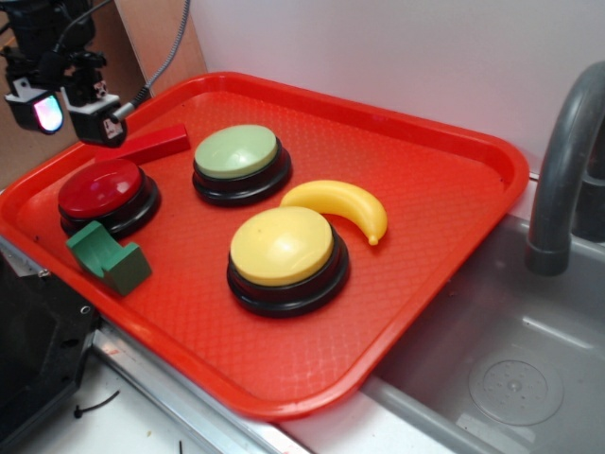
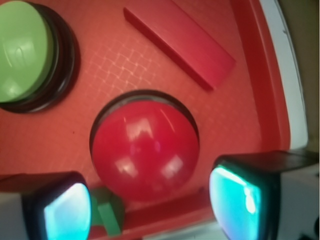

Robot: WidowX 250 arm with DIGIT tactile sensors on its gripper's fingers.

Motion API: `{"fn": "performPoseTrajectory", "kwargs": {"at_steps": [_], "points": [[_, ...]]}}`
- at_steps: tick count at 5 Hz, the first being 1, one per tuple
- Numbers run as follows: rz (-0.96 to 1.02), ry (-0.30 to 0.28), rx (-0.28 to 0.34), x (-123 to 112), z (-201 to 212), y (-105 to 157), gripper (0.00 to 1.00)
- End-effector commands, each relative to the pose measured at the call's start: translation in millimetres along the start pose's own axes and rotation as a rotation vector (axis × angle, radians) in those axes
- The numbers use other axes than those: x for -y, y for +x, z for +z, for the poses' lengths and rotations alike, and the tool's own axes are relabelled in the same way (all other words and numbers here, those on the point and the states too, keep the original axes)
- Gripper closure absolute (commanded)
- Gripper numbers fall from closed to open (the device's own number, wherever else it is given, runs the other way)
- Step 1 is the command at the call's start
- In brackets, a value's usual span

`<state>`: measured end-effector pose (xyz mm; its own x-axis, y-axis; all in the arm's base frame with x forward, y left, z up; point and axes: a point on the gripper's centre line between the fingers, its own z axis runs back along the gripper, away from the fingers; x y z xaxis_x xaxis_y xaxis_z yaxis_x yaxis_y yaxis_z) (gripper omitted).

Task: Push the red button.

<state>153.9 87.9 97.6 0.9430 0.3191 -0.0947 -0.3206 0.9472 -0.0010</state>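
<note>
You have a grey sink basin with its dark faucet at the right edge of the exterior view. Beside it, partly over the basin's edge, lies the big red tray that carries everything else.

On the tray, the largest piece is the yellow button, a dome on a black base near the middle. Just beyond it lies a yellow banana, close beside the yellow dome; you cannot tell whether they touch. The green button sits farther back.

The red button stands on its black base at the tray's left end, near the rim. A flat red block lies just behind it, apart from it in the wrist view. A green block sits just in front of the red button, and its corner looks to meet the black base.

Your claw hangs above the left back corner of the tray, clear of the red dome. In the wrist view its two glowing fingers stand wide apart, holding nothing, with the red button lying between them below.
</note>
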Motion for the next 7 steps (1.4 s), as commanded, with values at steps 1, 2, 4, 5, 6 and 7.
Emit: {"fn": "performPoseTrajectory", "kwargs": {"at_steps": [1,2,4,5,6,7], "points": [[0.067,0.066,0.071,-2,44,-4,0.00],[0.072,0.044,0.091,2,61,-10,0.00],[0.046,-0.021,0.097,4,76,-10,0.00],[0.012,-0.054,0.106,5,85,-10,0.00],[-0.042,-0.068,0.179,14,105,-11,0.00],[-0.083,-0.050,0.216,13,111,-12,0.00]]}}
